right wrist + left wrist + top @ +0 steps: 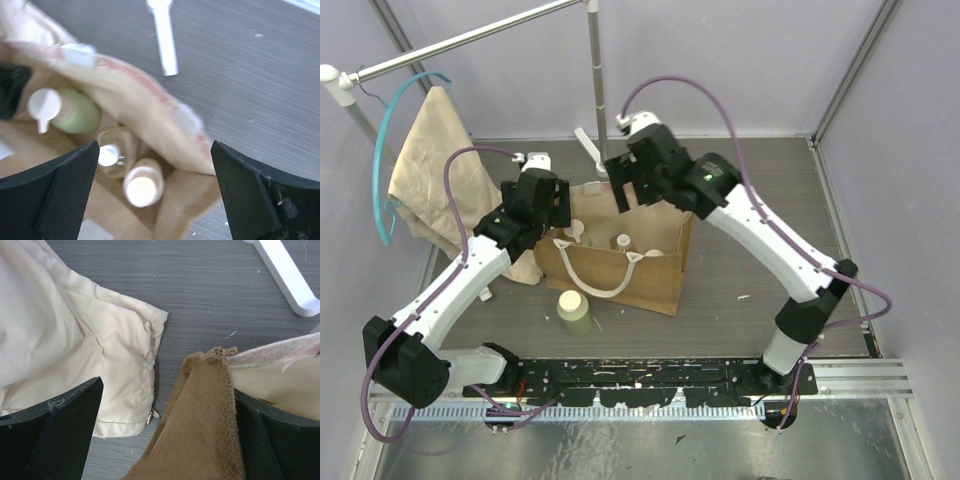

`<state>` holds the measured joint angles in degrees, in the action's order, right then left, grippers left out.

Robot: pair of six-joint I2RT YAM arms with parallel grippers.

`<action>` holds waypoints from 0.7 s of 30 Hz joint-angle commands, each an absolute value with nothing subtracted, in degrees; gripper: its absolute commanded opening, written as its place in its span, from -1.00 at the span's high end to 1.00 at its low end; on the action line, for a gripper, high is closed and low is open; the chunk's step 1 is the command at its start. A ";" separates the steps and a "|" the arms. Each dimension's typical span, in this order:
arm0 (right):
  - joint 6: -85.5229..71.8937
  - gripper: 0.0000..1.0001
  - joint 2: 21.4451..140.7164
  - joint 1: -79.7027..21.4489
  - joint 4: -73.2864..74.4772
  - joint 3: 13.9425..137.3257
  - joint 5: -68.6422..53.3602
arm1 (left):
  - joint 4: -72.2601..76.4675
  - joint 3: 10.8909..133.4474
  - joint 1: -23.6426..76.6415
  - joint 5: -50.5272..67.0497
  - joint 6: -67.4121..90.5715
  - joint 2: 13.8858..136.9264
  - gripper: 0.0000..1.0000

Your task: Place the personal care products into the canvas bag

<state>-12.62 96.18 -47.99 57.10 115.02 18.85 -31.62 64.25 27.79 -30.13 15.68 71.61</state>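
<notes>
The tan canvas bag (650, 280) stands open in the middle of the table. Looking down from the right wrist, I see three bottles inside it: a pale green bottle (77, 114), a clear bottle (112, 154) and a cream bottle (142, 184). My right gripper (625, 190) (155, 150) hangs open above them, over the bag's back rim (135, 95), holding nothing. A second pale green bottle (574, 313) stands on the table in front of the bag. My left gripper (548, 215) (166, 402) is open at the bag's left corner (205, 430), which lies between its fingers.
A limp beige cloth (435, 170) (65, 340) on a teal hanger (382, 150) hangs from a rack at the back left and drapes onto the table beside the bag. The rack's pole (595, 90) and white foot (588, 148) (285, 270) (164, 35) stand behind the bag.
</notes>
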 commanded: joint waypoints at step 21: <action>-12.63 -1.00 94.79 -38.62 60.58 99.19 19.21 | -72.81 80.35 28.49 -8.43 22.29 56.80 -0.96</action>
<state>-13.21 93.19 -39.16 60.97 96.92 18.57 -58.81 79.99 27.75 -20.99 21.30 55.22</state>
